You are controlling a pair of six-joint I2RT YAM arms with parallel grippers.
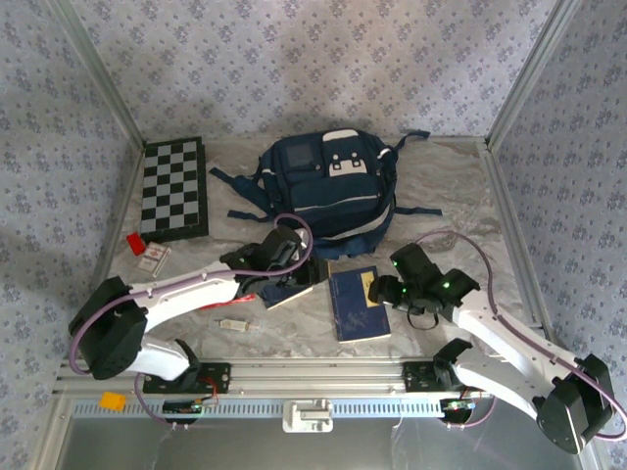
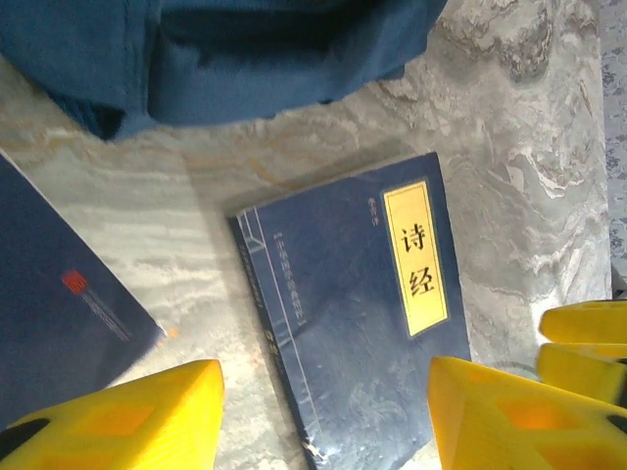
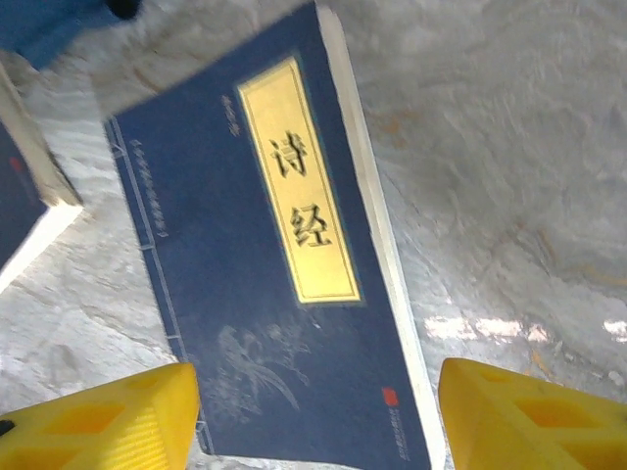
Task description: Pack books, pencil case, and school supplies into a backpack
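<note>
Patterned grey wallpaper is closing in a bench (image 1: 451,201) that is wearing a marbled sheet. Toward the middle of its near edge, one dark blue book (image 1: 358,304) is lying flat and cover up, its yellow title strip running lengthwise. The right claw (image 3: 315,421) is hanging over this book's right side, released, with its yellow fingers spread wide and the cover showing between them. Whether they are touching the book is not clear.

Just to the left, a second dark blue book (image 1: 286,294) is lying apart from the first, partly hidden by the left claw (image 2: 323,421). That claw is hovering above it with its fingers parted as well, grasping nothing. A strip of red that is likely the pencil case (image 1: 247,297) is peeking out beside the left arm.

Behind both books, the navy backpack (image 1: 328,191) is sitting at the middle of the far edge, front pocket facing up and straps splaying out to both sides. A small pale stick (image 1: 232,323) is lying near the near edge, left of the books. A chequered board (image 1: 174,189) is occupying the far left corner. A tiny red block (image 1: 135,243) and a white card (image 1: 154,257) are resting just in front of it by the left edge.
</note>
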